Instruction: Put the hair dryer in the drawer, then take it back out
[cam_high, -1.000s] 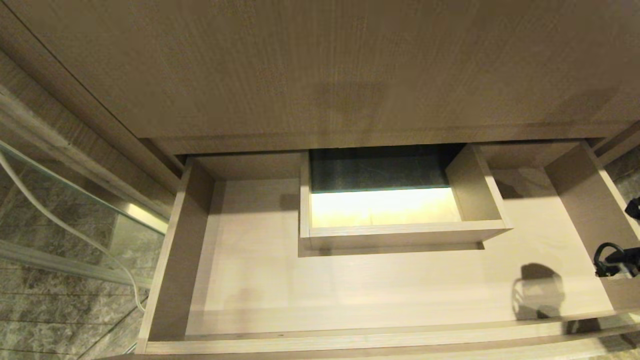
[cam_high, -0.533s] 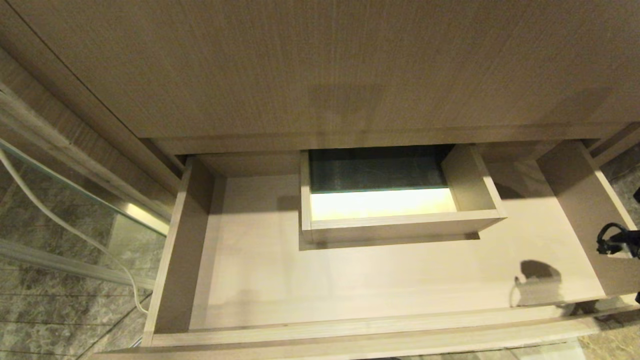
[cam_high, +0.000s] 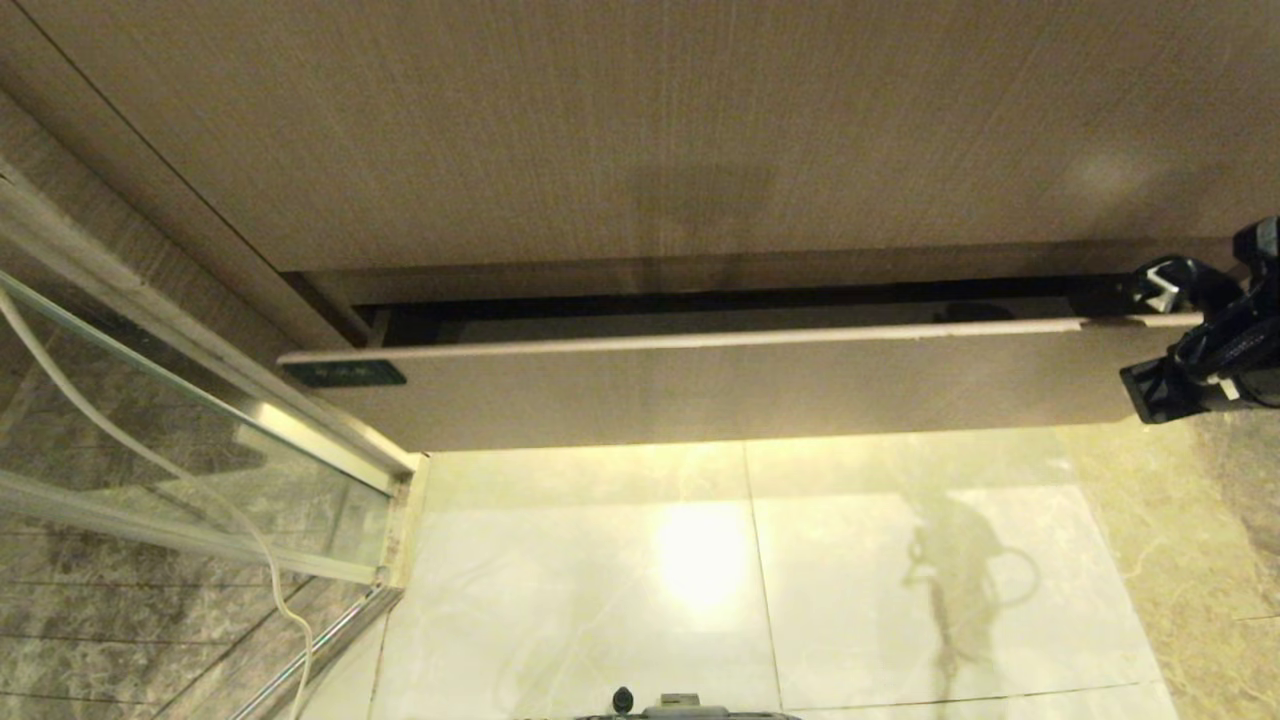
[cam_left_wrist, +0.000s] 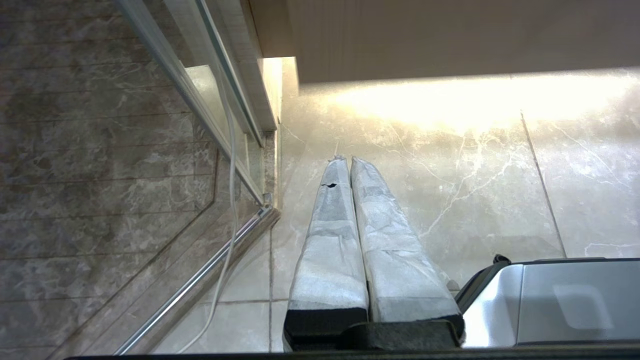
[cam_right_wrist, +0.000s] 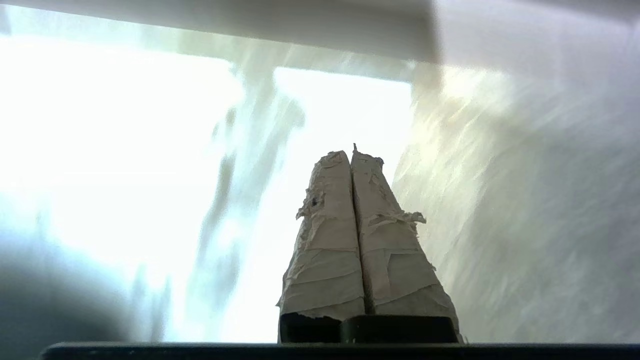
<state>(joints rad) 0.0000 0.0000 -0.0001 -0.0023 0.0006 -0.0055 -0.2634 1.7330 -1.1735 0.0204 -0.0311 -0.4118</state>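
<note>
Drawer (cam_high: 720, 385) stands nearly shut, a dark gap above its front; right hand (cam_right_wrist: 352, 155), closed and empty, sits at its right end; left hand (cam_left_wrist: 345, 160) closed, empty, over the floor (cam_left_wrist: 475, 165).

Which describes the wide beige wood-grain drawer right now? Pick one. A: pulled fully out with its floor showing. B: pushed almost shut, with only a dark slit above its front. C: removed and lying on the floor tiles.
B: in the head view the wide beige wood-grain drawer shows only its front panel, with a narrow dark gap above it.
</note>
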